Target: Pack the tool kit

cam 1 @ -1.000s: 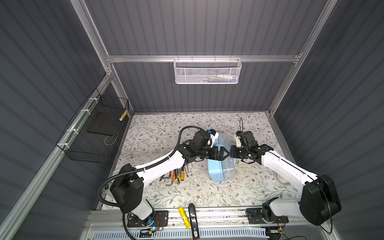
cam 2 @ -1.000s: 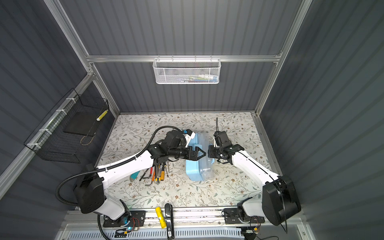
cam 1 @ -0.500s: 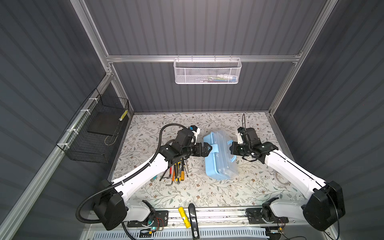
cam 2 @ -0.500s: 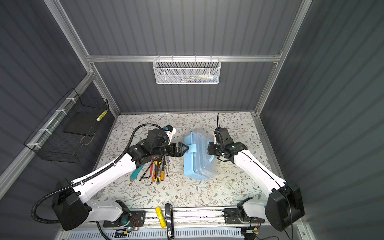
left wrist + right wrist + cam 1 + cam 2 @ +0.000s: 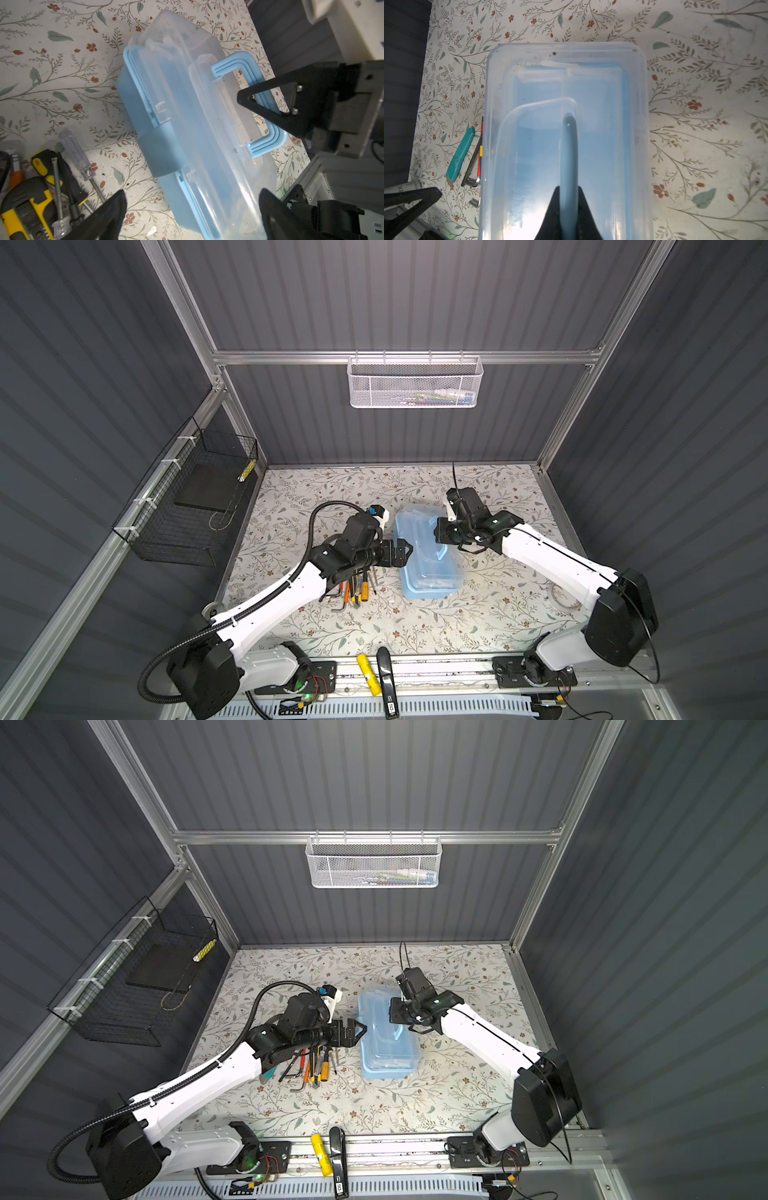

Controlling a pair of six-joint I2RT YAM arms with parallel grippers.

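Observation:
The tool kit's light-blue case (image 5: 428,568) (image 5: 386,1052) lies on the floral table with its clear lid (image 5: 187,104) (image 5: 602,124) down. My right gripper (image 5: 444,533) (image 5: 395,1014) (image 5: 569,199) is shut on the blue handle (image 5: 259,145) (image 5: 569,145) over the case. My left gripper (image 5: 405,549) (image 5: 360,1029) (image 5: 191,192) is open at the case's left side, holding nothing. Loose tools (image 5: 353,589) (image 5: 311,1065) lie left of the case: a yellow-black knife (image 5: 27,207), a clear-handled screwdriver (image 5: 74,153), a teal tool (image 5: 460,153) and hex keys (image 5: 473,166).
A white mesh basket (image 5: 415,383) (image 5: 374,863) hangs on the back wall. A black wire basket (image 5: 191,502) (image 5: 137,982) hangs on the left wall. A yellow object (image 5: 368,674) and a black one (image 5: 386,680) lie on the front rail.
My left gripper has drawn back leftward from over the case to its left side, staying open. The right gripper stays shut on the handle.

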